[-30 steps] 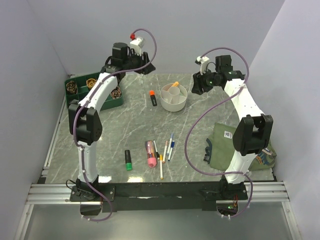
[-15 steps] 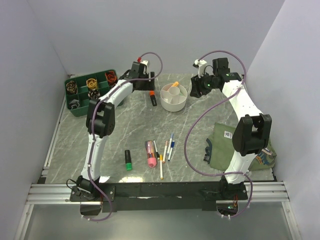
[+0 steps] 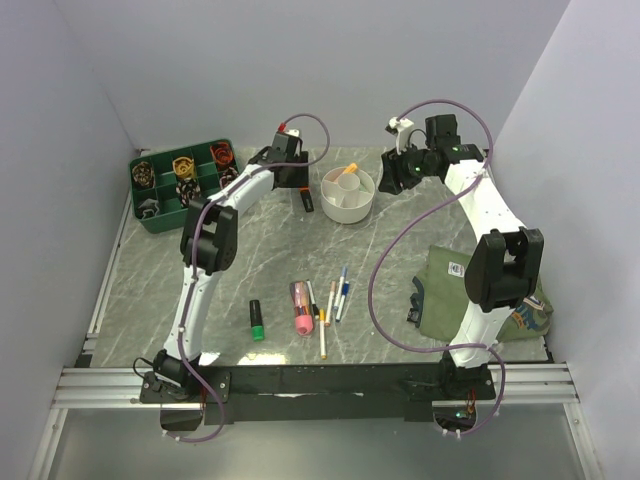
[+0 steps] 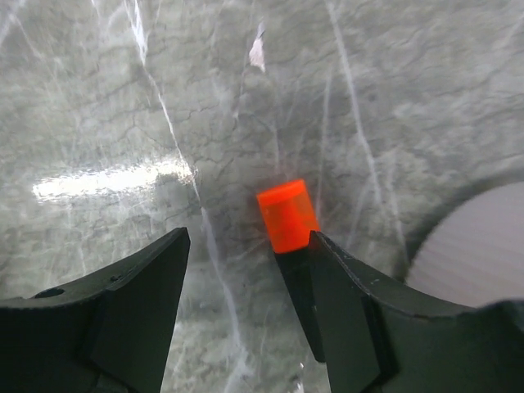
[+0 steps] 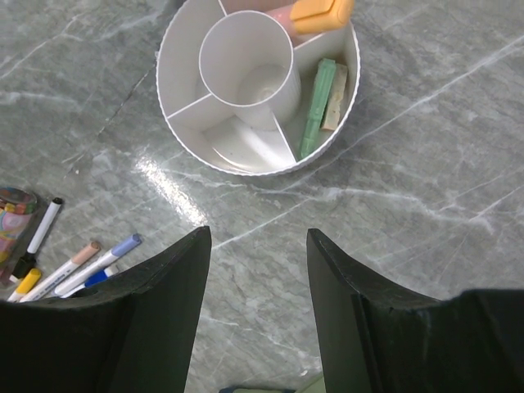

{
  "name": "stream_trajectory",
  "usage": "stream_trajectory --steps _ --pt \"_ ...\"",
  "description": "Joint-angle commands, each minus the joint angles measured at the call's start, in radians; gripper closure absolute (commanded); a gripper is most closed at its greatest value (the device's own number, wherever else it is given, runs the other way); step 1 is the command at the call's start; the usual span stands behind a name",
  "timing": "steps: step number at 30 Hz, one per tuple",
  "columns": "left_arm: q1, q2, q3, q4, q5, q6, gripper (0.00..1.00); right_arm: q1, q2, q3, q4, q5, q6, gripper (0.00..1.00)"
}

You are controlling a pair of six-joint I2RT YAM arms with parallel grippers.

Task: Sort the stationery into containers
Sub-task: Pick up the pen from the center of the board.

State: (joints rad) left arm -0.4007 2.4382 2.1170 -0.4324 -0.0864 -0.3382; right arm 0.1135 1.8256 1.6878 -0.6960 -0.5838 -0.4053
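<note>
Nearest, one green-capped marker [image 3: 257, 320] lay beside a cluster of about seven pens [image 3: 320, 305]. Farther back, one orange-capped marker [image 4: 286, 214] lay on the table [image 3: 280, 250] between the left gripper's [image 4: 250, 237] parted fingers, beside one white bowl [image 5: 237, 146]. The right gripper [image 5: 258, 237] was near the bowl, its fingers likewise parted and empty.

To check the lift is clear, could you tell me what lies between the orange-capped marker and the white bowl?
The left gripper's right finger, over bare marble table, in the left wrist view, between orange-capped marker and white bowl.
</note>
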Motion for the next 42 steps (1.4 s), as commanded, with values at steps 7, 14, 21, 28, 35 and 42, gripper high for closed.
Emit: stream_trajectory --steps 7,14,21,28,35,42 --pt "-0.004 0.074 0.078 -0.023 0.023 -0.024 0.34 -0.003 -0.014 0.047 0.02 -0.036 0.019 0.41" --pt "-0.004 0.087 0.052 -0.049 0.033 -0.03 0.35 -0.014 -0.022 0.026 0.03 -0.033 0.023 0.41" --pt "-0.006 0.082 0.008 -0.091 0.074 -0.065 0.45 -0.02 -0.028 0.036 0.024 -0.03 0.017 0.41" --pt "-0.006 0.067 -0.035 -0.104 0.077 -0.065 0.6 -0.023 -0.057 -0.013 0.043 -0.031 0.039 0.42" --pt "-0.007 0.027 -0.114 -0.117 0.094 -0.068 0.45 -0.023 -0.06 -0.01 0.03 -0.034 0.042 0.41" --pt "-0.007 -0.002 -0.189 -0.121 0.125 -0.065 0.56 -0.021 -0.058 -0.011 0.041 -0.039 0.06 0.41"
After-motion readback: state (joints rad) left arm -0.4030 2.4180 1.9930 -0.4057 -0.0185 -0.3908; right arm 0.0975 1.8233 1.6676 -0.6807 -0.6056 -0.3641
